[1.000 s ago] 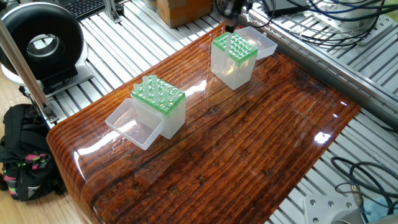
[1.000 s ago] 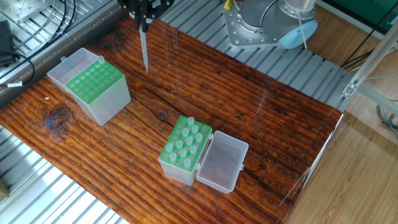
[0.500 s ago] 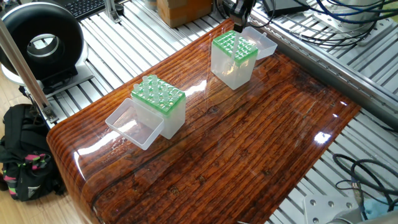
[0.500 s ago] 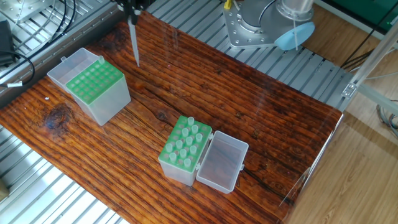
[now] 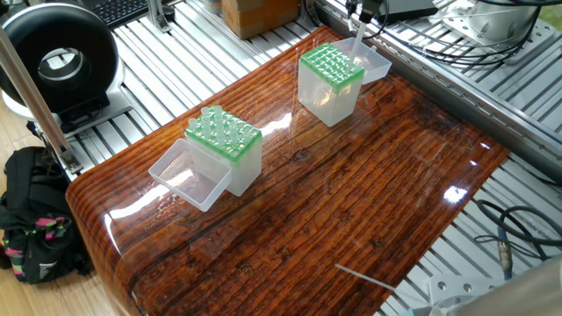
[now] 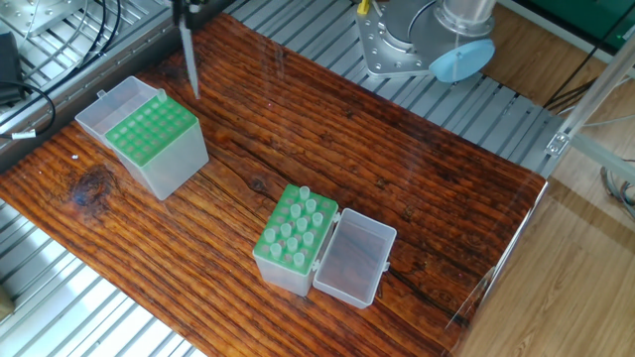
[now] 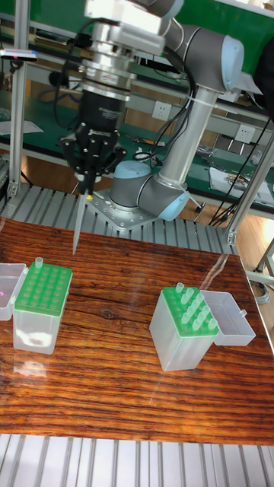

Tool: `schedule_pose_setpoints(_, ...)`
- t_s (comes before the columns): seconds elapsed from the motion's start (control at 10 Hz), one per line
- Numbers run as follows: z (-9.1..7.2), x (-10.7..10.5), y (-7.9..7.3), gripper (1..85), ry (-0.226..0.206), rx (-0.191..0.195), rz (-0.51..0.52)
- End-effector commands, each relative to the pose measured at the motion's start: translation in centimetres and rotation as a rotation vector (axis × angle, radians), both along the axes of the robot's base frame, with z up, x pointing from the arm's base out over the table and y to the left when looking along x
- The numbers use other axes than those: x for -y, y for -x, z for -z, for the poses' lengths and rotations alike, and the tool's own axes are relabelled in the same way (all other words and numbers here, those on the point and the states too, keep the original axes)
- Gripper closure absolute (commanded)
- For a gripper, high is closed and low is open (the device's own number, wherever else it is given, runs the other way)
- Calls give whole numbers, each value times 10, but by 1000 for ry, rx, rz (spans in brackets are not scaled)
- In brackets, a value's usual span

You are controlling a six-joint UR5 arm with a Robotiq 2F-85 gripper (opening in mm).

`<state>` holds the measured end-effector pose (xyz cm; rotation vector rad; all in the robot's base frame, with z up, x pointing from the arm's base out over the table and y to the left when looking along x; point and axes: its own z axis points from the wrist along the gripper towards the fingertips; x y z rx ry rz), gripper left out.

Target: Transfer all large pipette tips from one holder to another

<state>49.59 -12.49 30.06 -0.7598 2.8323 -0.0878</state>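
My gripper (image 7: 86,181) is shut on one large pipette tip (image 7: 78,224), a slim translucent tube that hangs point down. In the other fixed view the tip (image 6: 190,59) hangs above the table just behind the left holder (image 6: 149,144). That holder's green rack (image 7: 43,289) carries one tip at its back corner (image 7: 38,263). The second holder (image 7: 183,327), lid open, has several large pipette tips (image 6: 301,223) standing in its rack. In one fixed view only the gripper's lower end (image 5: 356,10) shows at the top edge, above the far holder (image 5: 331,83).
Both holders have clear lids folded open beside them (image 6: 352,260) (image 5: 186,178). The arm's base (image 6: 417,45) is bolted on the slotted aluminium frame behind the wooden table (image 6: 397,188). Cables (image 5: 492,26) run along one side, and a black ring light (image 5: 57,61) stands off the table.
The gripper has carried the held tip sideways across the table's back edge, closer to the holder with the nearly empty rack. Both holders have stayed put.
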Motion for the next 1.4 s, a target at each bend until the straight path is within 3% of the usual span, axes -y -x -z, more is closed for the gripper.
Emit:
schedule_pose_setpoints(0.0,-3,12,-11,847,4,55,-35)
schedule_pose_setpoints(0.2,-5,18,-21,847,32,83,-49)
schedule_pose_setpoints(0.6,3,16,-30,847,19,78,-41)
schedule_pose_setpoints(0.7,8,11,-25,847,-1,60,-21)
schedule_pose_setpoints(1.3,18,15,-19,847,4,37,-18)
